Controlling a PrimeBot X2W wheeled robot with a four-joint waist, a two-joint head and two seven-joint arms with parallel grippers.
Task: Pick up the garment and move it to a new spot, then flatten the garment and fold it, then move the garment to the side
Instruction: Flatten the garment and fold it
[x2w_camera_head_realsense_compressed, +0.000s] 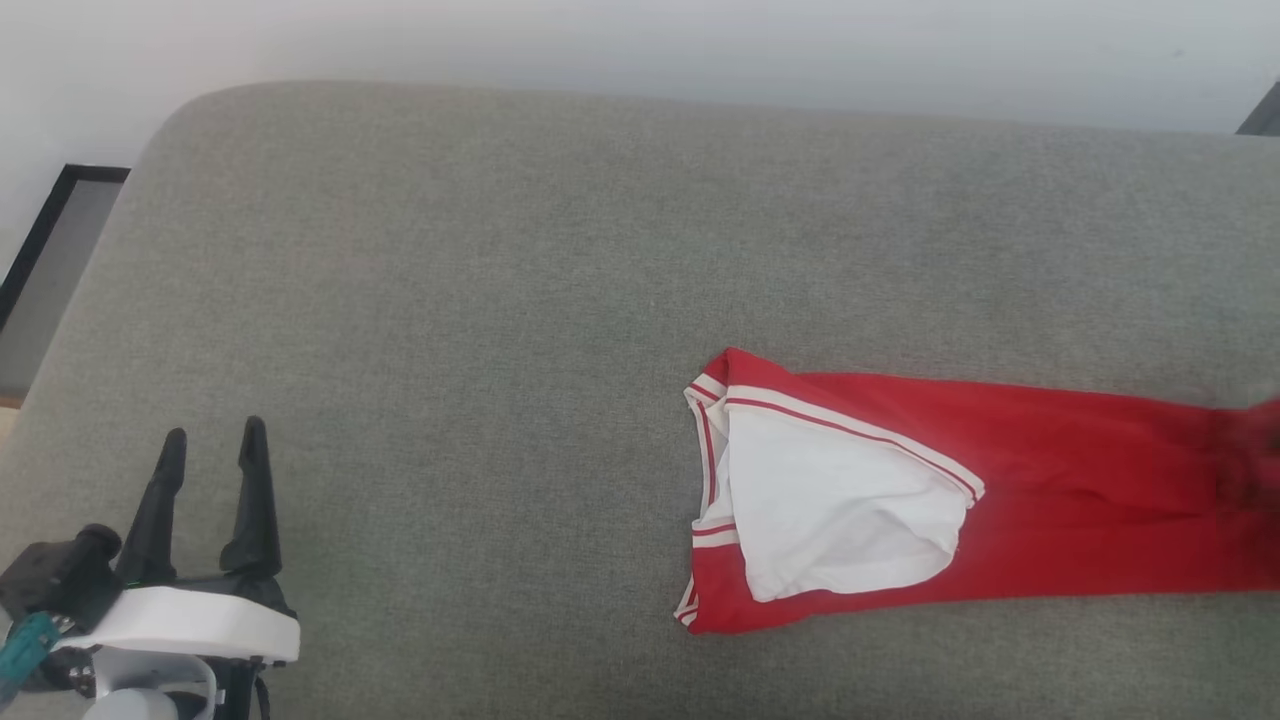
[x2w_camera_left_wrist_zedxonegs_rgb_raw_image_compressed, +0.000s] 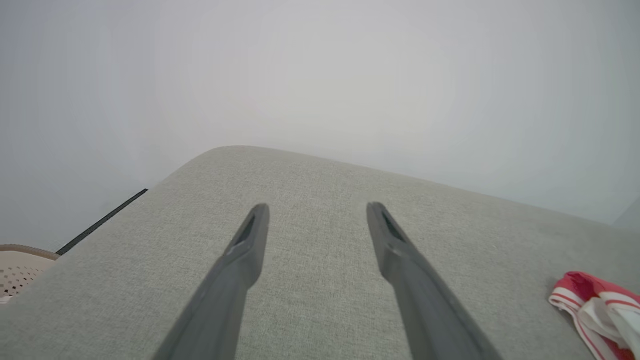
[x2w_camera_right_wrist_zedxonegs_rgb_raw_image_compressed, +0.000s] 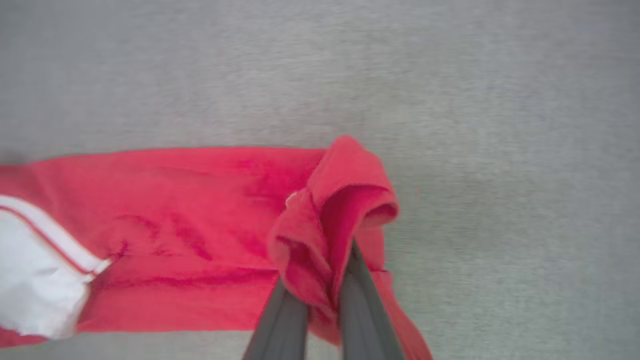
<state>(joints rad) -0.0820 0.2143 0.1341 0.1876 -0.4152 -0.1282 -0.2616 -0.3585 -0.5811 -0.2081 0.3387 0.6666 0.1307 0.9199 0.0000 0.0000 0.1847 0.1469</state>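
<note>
The garment (x2w_camera_head_realsense_compressed: 1050, 500) lies on the grey cushion (x2w_camera_head_realsense_compressed: 500, 250) as a long folded strip. In the head view its long axis runs from 9 o'clock to 3 o'clock, with the white sleeve (x2w_camera_head_realsense_compressed: 840, 500) at the 9 o'clock end and the red body passing out of view toward 3 o'clock.

In the right wrist view, the right gripper (x2w_camera_right_wrist_zedxonegs_rgb_raw_image_compressed: 320, 270) has its fingers nearly closed, pinching a bunched red fold at the strip's far end.

The left gripper (x2w_camera_head_realsense_compressed: 214, 430) is spread wide and empty over bare cushion, with the sleeve end well apart at about its 3 o'clock. The right arm is clearly the nearer one, so any drag probably follows the strip's axis.
</note>
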